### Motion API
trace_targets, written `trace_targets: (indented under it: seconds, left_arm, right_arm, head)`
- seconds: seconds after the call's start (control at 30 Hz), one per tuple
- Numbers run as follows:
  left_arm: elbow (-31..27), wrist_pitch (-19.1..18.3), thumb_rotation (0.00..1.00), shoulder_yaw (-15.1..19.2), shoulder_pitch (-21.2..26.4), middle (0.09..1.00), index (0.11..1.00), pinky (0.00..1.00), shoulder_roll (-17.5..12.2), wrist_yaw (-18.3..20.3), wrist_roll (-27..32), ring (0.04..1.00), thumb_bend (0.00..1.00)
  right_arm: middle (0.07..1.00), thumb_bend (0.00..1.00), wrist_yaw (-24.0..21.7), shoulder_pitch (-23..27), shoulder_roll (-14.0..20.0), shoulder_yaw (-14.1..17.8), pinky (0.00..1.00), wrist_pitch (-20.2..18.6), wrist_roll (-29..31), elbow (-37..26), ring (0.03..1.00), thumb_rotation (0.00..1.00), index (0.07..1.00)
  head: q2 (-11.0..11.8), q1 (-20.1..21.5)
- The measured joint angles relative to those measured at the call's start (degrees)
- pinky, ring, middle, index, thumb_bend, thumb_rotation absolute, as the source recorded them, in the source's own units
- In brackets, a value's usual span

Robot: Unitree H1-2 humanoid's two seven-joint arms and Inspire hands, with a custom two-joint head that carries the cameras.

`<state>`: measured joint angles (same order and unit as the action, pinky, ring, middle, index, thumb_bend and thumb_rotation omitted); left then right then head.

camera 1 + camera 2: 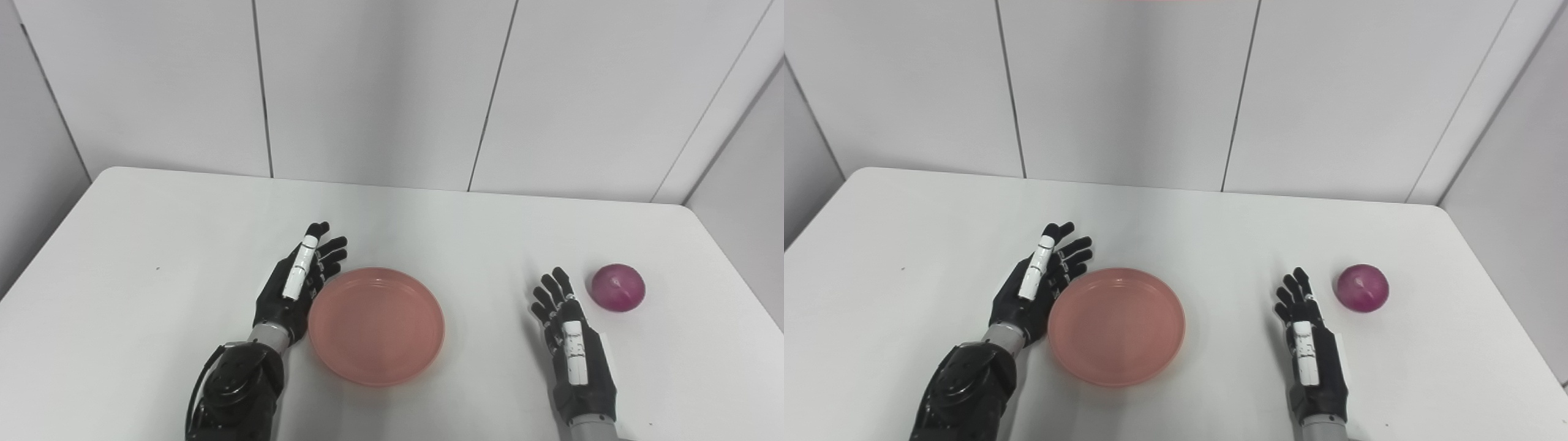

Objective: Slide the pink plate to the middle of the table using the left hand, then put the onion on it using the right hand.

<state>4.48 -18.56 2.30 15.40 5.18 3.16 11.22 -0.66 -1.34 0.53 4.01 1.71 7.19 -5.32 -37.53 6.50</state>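
Grey wall panels back a white table. The pink plate lies near centre, the left hand spread against its nine-o'clock rim, apparently pushing. The right hand, spread and empty, waits beside the onion at two o'clock.

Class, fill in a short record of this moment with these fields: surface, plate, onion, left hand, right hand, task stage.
surface: white table
plate: pink plate, empty, near the table's middle
onion: red onion, on the table at the right, apart from the plate
left hand: left hand, open, against the plate's left rim
right hand: right hand, open, just left of the onion, holding nothing
task stage: onion not yet picked up
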Motion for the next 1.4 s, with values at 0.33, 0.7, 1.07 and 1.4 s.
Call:
trace_targets:
  seconds: [0.33, 0.7, 1.07, 1.4]
  left_arm:
    - [0.2, 0.0, 0.83, 0.9, 0.1, 0.814, 0.903, 0.88, -1.6, 1.6, 1.2, 0.833, 0.70]
    - [2.5, 1.6, 0.81, 3.6, 0.8, 0.797, 0.893, 0.85, -5.1, 3.6, 3.1, 0.809, 0.71]
    - [3.6, 3.8, 0.79, 3.8, 0.8, 0.788, 0.877, 0.81, -4.9, 3.6, 3.6, 0.796, 0.69]
    - [4.5, 4.5, 0.82, 3.4, 1.1, 0.803, 0.903, 0.84, -5.2, 4.5, 3.7, 0.813, 0.68]
  right_arm:
    - [0.938, 0.87, 0.4, 0.4, -0.9, -0.6, 0.94, -0.1, -0.3, 0.1, 0.936, 0.87, 0.965]
    - [0.945, 0.81, 0.8, 0.6, -2.2, -1.4, 0.95, 0.0, -1.5, 0.5, 0.942, 0.86, 0.969]
    - [0.945, 0.81, 0.8, 0.7, -2.2, -1.4, 0.93, 0.0, -1.4, 0.4, 0.936, 0.82, 0.954]
    - [0.902, 0.82, 1.5, 0.5, -1.7, -0.3, 0.88, -3.8, -1.2, -1.8, 0.891, 0.77, 0.906]
  head:
    - [-0.4, 4.0]
    - [0.7, 7.3]
    - [1.8, 8.4]
    - [3.5, 10.7]
